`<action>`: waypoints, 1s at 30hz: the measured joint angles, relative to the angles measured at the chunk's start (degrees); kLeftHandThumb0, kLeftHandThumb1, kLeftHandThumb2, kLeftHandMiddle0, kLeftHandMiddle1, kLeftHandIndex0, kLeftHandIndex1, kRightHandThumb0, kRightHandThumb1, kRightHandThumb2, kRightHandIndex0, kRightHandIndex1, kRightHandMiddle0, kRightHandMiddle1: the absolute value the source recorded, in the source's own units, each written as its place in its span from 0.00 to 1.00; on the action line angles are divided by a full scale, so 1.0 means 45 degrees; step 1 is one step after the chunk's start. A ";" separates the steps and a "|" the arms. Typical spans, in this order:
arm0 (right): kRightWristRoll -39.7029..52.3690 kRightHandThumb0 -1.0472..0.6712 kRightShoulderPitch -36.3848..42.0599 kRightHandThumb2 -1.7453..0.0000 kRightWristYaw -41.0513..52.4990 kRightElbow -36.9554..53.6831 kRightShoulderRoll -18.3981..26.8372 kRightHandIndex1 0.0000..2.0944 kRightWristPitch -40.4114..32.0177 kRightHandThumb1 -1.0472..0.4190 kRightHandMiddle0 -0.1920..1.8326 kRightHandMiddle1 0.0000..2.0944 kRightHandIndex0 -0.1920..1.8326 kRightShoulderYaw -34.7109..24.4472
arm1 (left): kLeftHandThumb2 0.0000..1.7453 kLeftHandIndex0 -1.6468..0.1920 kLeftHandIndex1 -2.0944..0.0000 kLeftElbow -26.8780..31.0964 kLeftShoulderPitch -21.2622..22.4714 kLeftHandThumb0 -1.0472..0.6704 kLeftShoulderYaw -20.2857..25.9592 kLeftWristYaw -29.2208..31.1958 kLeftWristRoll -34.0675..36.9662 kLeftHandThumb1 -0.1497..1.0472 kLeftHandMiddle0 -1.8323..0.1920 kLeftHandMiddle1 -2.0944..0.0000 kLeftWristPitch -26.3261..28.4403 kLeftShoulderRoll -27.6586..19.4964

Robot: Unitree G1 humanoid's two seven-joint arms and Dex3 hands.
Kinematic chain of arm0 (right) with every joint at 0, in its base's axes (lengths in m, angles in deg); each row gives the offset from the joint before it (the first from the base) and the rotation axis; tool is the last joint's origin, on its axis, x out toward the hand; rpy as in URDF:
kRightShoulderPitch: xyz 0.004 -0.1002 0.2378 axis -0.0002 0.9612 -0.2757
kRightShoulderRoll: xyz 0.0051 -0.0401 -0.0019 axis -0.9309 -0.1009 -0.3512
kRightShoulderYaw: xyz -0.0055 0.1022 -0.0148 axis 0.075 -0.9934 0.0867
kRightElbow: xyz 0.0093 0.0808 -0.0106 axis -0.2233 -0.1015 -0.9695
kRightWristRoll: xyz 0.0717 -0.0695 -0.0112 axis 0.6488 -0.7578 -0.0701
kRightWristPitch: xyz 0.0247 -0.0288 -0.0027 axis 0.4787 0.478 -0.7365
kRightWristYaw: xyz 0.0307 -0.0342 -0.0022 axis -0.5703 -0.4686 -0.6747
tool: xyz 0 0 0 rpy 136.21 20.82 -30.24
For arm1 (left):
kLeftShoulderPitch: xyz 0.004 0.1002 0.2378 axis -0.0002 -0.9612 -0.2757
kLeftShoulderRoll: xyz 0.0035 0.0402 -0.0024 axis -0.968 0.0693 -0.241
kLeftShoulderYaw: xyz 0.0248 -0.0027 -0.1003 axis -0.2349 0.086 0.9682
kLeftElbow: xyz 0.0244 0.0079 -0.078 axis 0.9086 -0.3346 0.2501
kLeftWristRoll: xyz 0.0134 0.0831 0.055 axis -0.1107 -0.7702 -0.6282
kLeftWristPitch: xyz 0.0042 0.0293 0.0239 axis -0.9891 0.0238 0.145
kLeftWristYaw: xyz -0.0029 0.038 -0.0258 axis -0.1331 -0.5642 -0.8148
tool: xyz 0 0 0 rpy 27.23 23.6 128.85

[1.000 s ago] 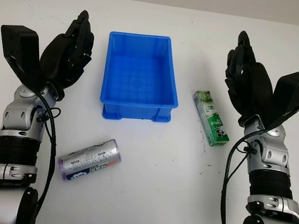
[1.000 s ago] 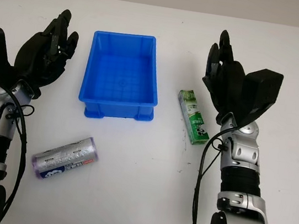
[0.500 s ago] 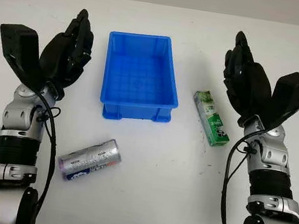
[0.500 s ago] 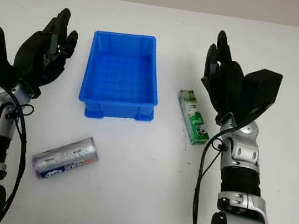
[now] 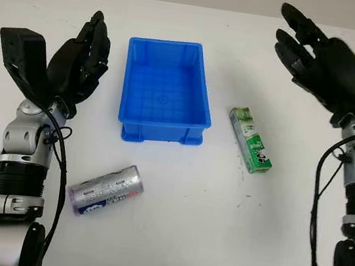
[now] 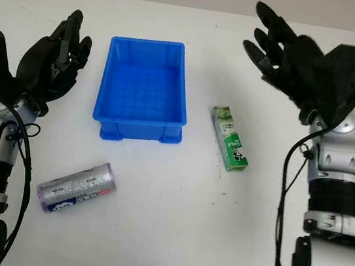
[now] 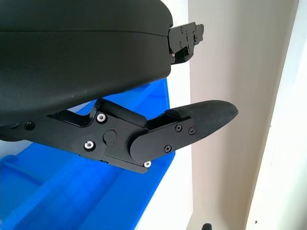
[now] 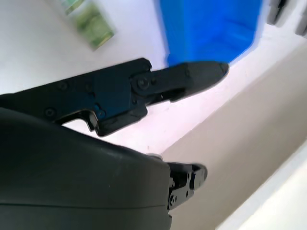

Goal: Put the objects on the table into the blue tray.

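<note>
Left hand (image 5: 82, 60), open and holding nothing, raised beside the tray's left wall. Can (image 5: 106, 189) lying on the white surface (image 5: 185, 220), near the front left. Blue tray (image 5: 162, 129) at centre. Green carton (image 5: 250, 140) lying right of the tray. Right hand (image 5: 314, 56), open and holding nothing, raised above the far right.

Plastic, foil, printed card on matt white.
Glossy moulded plastic for blue tray (image 5: 165, 90); shiny metallic wrap on cylinder (image 5: 105, 190); smooth printed carton on green box (image 5: 250, 140); matt white table (image 5: 190, 227); matt black shells on left hand (image 5: 74, 69) and right hand (image 5: 323, 57).
</note>
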 measured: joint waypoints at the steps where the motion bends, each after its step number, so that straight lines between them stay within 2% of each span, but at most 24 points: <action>1: -0.0593 0.27 -0.0153 0.98 -0.0133 -0.0182 0.0316 0.10 0.0685 0.14 0.25 0.10 0.28 0.0285 | 0.44 1.00 1.00 -0.0001 0.0000 0.21 -0.0002 0.0003 0.0000 1.00 1.00 1.00 0.0001 0.0000; 9: -0.5873 0.35 -0.0911 0.97 -0.2437 -0.1650 0.2585 0.07 0.5829 0.17 0.27 0.08 0.28 0.2920 | 0.44 1.00 1.00 -0.0002 0.0000 0.22 -0.0009 -0.0073 -0.0008 1.00 1.00 1.00 0.0203 0.0002; 12: -0.7306 0.37 -0.1286 0.97 -0.3650 -0.2295 0.3063 0.07 0.7088 0.16 0.28 0.07 0.29 0.3567 | 0.44 1.00 1.00 -0.0002 0.0001 0.22 -0.0017 -0.0061 -0.0011 1.00 1.00 1.00 0.0211 0.0001; 16: -0.9417 0.40 -0.1893 0.97 -0.4873 -0.2416 0.3828 0.06 0.7871 0.15 0.27 0.05 0.29 0.4477 | 0.45 1.00 1.00 -0.0032 0.0003 0.22 -0.0044 0.0007 -0.0036 1.00 1.00 1.00 0.0208 -0.0002; 20: -1.1189 0.38 -0.2285 0.96 -0.6528 -0.2410 0.4289 0.06 0.8477 0.14 0.28 0.05 0.30 0.5233 | 0.45 1.00 1.00 -0.0169 0.0067 0.21 -0.0256 0.0087 -0.0234 1.00 1.00 1.00 0.0203 -0.0038; 30: -1.3822 0.45 -0.2665 0.97 -1.0937 -0.2544 0.4497 0.04 0.9550 0.12 0.29 0.04 0.31 0.6689 | 0.43 1.00 1.00 -0.0562 0.0163 0.20 -0.0289 0.0111 -0.0406 1.00 1.00 1.00 -0.0099 -0.0039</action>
